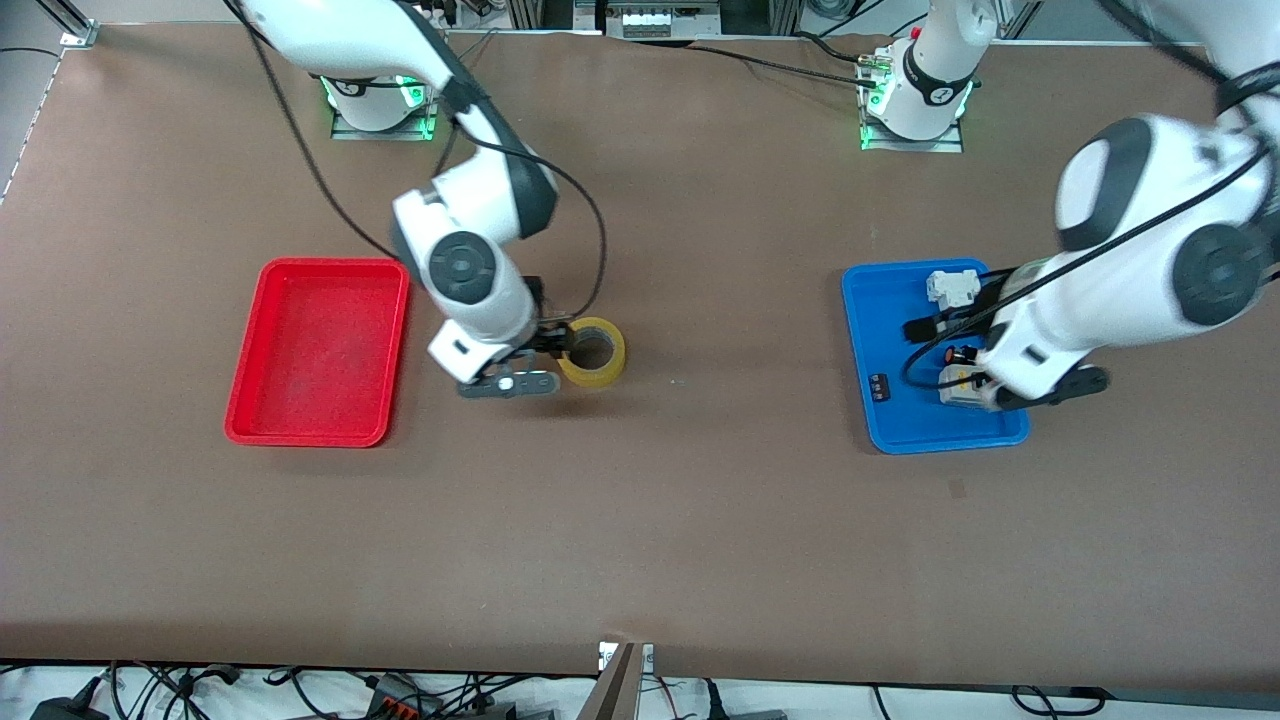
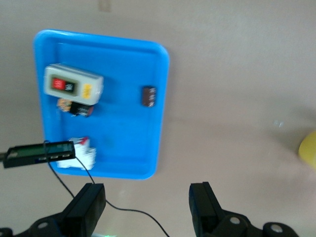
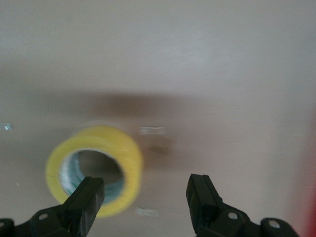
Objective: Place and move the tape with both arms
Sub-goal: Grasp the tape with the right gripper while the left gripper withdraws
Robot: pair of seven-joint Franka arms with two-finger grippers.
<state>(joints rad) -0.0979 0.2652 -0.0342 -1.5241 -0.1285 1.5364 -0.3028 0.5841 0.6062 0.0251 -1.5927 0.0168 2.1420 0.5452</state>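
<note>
Right gripper (image 3: pixel 143 202) spread wide over the tape (image 1: pixel 593 352), poised for pickup (nothing held); left gripper (image 2: pixel 148 207) released, moving quickly away from above blue tray (image 1: pixel 862 330).

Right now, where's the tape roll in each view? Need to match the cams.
Front view: the tape lies flat on the table between the red tray and the blue tray, beside the right gripper.
Left wrist view: only a yellow sliver at the picture's edge.
Right wrist view: the roll, one open finger over its hole.
Shared landmark: the brown tabletop.
</note>
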